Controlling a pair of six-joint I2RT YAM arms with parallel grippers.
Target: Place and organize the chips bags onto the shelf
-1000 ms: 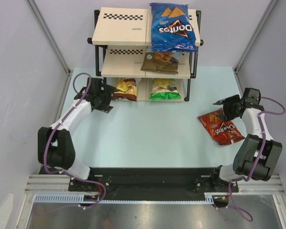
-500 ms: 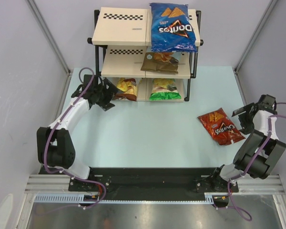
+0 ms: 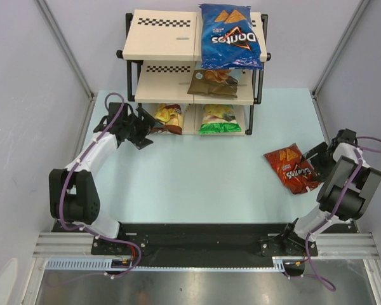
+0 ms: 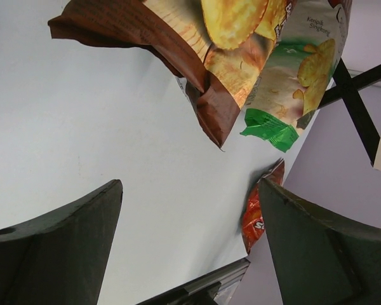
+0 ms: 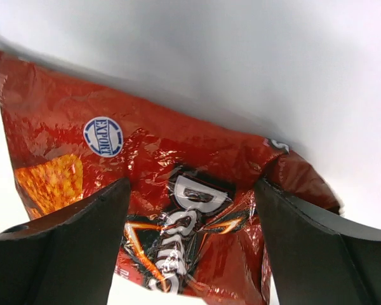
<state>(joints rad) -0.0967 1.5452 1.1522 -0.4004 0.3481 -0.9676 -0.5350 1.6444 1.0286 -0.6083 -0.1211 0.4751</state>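
Back comes the right gripper [image 5: 192, 184] from its swing out toward the table's right side, and it now sits at the right edge of the glossy red Doritos foil bag [image 3: 293, 168]. Its jaws are spread wide and clamp nothing. The wrist view shows the red foil filling the gap between the two dark fingers [image 5: 70, 248], though I cannot tell whether the tips touch it. That bag lies flat on the pale blue tabletop [image 3: 197, 171], well apart from the rack, the only one not shelved.

Over on the other side, the left gripper [image 4: 190, 184] has barely shifted in the last half second. Its jaws are wide apart too and empty, pointing at the small dark brown-red crinkled bag [image 3: 167, 119], just beside that bag's left end.

Count them: five bags in all, two grippers, one three-tier black-framed shelf with beige boards [image 3: 162, 35]. Four bags are on it. The brown-red one shares the bottom tier with the green-and-white cassava chip bag [image 3: 219, 119], side by side. One brown bag [image 3: 213, 82] lies on the right half of the middle tier. The large blue Doritos bag [image 3: 232, 36] covers the right half of the top board, its lower edge hanging over the front.
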